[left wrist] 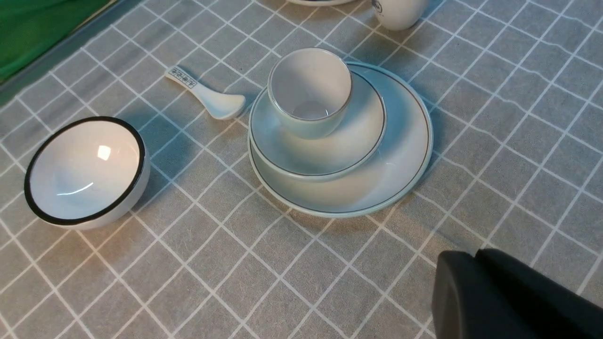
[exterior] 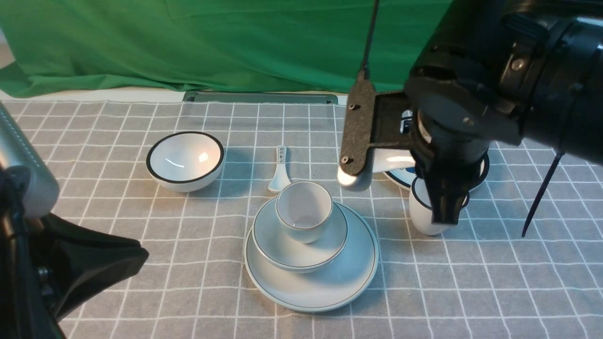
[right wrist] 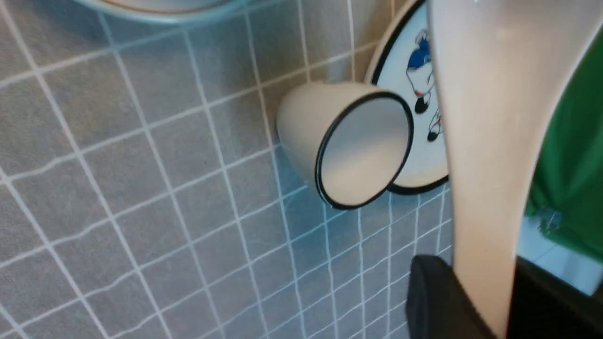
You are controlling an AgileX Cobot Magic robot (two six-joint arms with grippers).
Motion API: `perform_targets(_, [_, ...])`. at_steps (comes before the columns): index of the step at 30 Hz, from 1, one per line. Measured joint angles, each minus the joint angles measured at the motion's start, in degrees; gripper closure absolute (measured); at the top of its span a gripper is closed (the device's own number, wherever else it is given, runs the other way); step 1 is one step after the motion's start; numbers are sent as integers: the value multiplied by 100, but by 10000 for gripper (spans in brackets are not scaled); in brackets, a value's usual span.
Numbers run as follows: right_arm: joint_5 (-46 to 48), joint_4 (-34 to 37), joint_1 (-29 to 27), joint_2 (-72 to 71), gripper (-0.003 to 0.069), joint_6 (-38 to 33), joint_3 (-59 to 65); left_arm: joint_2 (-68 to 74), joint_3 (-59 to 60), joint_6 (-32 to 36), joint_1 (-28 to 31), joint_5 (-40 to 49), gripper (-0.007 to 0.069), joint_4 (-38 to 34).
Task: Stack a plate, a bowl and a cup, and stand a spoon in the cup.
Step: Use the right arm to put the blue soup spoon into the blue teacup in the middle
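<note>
On the checked tabletop [exterior: 188,263] the plate [exterior: 330,287] is set near the middle, the bowl [exterior: 278,245] is carried on it and the cup [exterior: 304,209] is seated upright in the bowl, so only the spoon appears to be left. The spoon [right wrist: 490,141] is pinched, seemingly by its handle, in the right claw [right wrist: 485,296], whose jaws are partly closed on it. It is held in the air right of the stack, near a black-rimmed cup [exterior: 426,219]. For a clean finish, the spoon should be carried left over the cup's mouth, tipped bowl-end down, lowered until the cup's floor is met, and only then released, so that the light cup is not toppled. The right arm is held high on the right, wrist turned downward. The left claw [left wrist: 471,259] is shut and empty at the near left.
</note>
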Motion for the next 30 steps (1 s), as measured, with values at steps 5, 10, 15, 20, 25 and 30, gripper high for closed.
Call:
perform_targets(5, [0,-866,350,57,481,-16,0,0,0,0,0,-292,615,0])
perform_targets(10, [0,-1250,406,281,481,-285,0,0,0,0,0,-410,615,0])
perform_targets(15, [0,-1397,430,642,481,-489,0,0,0,0,0,-410,615,0])
perform_targets(20, [0,-1478,673,918,481,-837,0,0,0,0,0,-424,615,0])
perform_targets(25, [0,-2062,928,1016,481,-1077,0,0,0,0,0,-424,614,-5])
perform_targets(30, [0,-2632,957,1172,481,-1259,-1,0,0,0,0,-429,613,-5])
